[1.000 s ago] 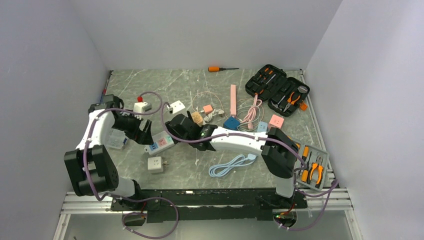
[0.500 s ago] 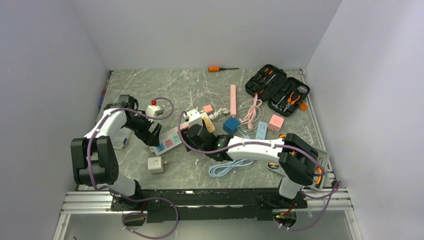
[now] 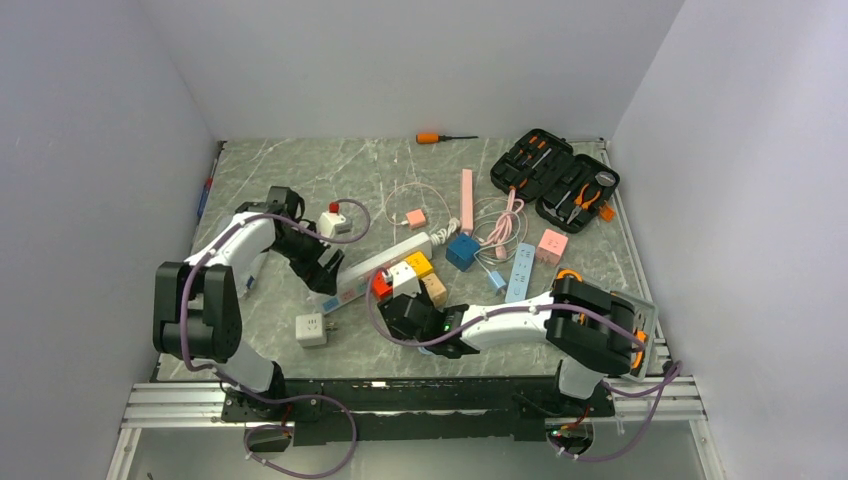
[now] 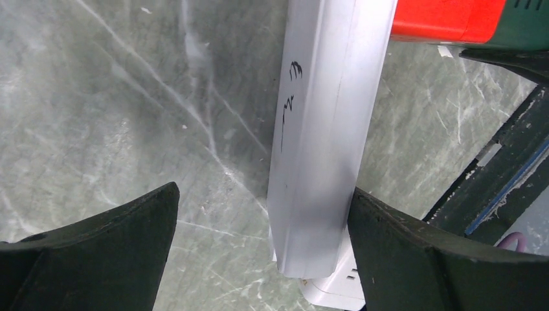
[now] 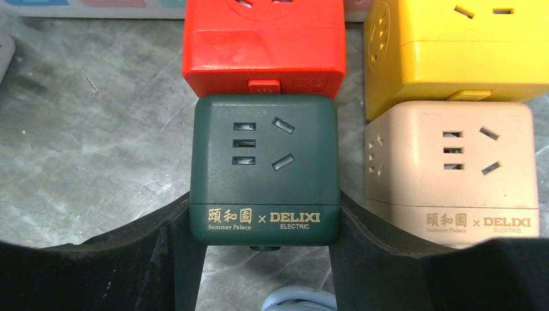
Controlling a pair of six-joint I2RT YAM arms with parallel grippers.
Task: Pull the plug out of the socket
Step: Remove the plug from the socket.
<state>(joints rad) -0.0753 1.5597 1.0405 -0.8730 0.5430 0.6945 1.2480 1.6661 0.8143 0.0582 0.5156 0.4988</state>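
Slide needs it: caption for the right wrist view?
Right gripper clamps green cube butted against red cube; yellow cube, beige cube alongside.

Left arm, right arm: white links, black joint housings. Purple cable looped along each. Fingers black, curved, matte.

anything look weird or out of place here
Yes. Cube adapters are stacked two deep off the white power strip: the green cube sits against the red cube, the beige cube against the yellow cube. Black pen marks are scrawled on the strip.
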